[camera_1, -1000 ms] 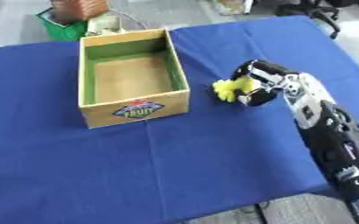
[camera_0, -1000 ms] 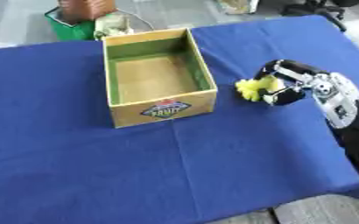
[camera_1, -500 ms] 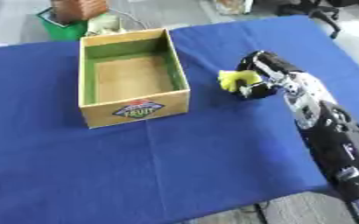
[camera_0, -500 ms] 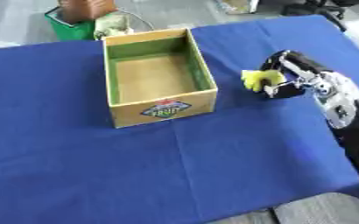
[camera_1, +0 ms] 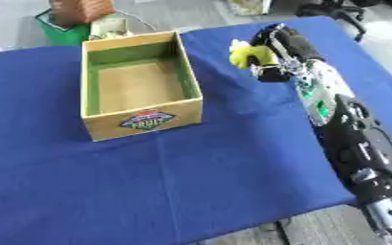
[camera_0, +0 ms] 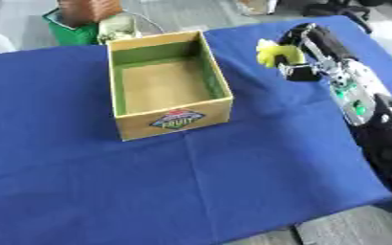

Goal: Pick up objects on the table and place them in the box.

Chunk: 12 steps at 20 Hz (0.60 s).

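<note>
Left eye view: my right hand (camera_0: 304,50), at the upper right, has its fingers curled round a yellow object (camera_0: 277,53), held to the right of the box (camera_0: 168,84). The box stands open at upper centre on the blue surface (camera_0: 149,186).

Right eye view: same grasp; my arm (camera_1: 342,129) runs along the right edge.

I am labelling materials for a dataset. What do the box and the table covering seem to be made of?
The box looks like matte cardboard: tan thin walls, a printed label on the front and green-coated inner sides. The table covering looks like blue woven cloth with a dull finish: soft fold creases cross it. Neither can be confirmed by look alone.
</note>
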Each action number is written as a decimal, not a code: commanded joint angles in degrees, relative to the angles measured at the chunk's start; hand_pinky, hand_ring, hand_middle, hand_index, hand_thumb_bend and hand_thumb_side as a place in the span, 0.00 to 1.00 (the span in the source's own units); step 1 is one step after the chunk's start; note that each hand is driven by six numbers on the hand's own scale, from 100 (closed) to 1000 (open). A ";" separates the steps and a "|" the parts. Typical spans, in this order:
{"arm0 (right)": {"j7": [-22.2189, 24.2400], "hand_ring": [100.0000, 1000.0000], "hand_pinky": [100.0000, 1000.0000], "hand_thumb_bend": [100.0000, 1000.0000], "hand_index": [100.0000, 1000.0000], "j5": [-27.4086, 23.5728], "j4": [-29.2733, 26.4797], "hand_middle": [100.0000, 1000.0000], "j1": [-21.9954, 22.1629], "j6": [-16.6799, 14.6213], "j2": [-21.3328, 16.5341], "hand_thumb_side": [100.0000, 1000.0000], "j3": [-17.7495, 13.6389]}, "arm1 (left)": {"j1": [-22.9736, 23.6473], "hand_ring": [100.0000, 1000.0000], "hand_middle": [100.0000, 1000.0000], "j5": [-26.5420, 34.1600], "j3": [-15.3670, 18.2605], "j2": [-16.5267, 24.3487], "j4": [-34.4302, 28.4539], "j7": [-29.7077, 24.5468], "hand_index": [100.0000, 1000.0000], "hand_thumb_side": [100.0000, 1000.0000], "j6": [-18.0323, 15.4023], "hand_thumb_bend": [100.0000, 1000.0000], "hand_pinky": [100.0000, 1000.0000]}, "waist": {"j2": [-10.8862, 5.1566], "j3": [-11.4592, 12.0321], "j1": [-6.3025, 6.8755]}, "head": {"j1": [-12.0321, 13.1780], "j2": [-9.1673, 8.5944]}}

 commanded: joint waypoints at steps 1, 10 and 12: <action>-0.20 0.54 0.49 0.00 0.11 1.66 -1.61 0.02 -3.87 -0.36 -0.05 0.00 0.61 | -0.35 0.34 0.39 0.07 0.33 0.68 -0.76 -0.03 0.57 0.10 -0.05 0.77 0.42 | -1.11 0.06 0.05 | -0.32 0.02; 2.14 0.54 0.49 0.00 0.11 6.91 3.46 0.02 -15.61 -3.25 7.83 0.00 4.22 | -0.39 0.34 0.39 0.29 -0.20 0.50 -0.78 -0.61 0.57 0.10 0.00 0.77 0.41 | -1.28 2.16 0.68 | -1.48 -0.55; 2.37 0.54 0.49 0.00 0.11 7.51 5.73 0.02 -17.20 -3.60 10.01 0.00 4.46 | -0.38 0.34 0.39 0.35 -0.27 0.44 -0.77 -0.69 0.57 0.10 0.02 0.77 0.41 | -1.22 2.72 0.85 | -1.70 -0.74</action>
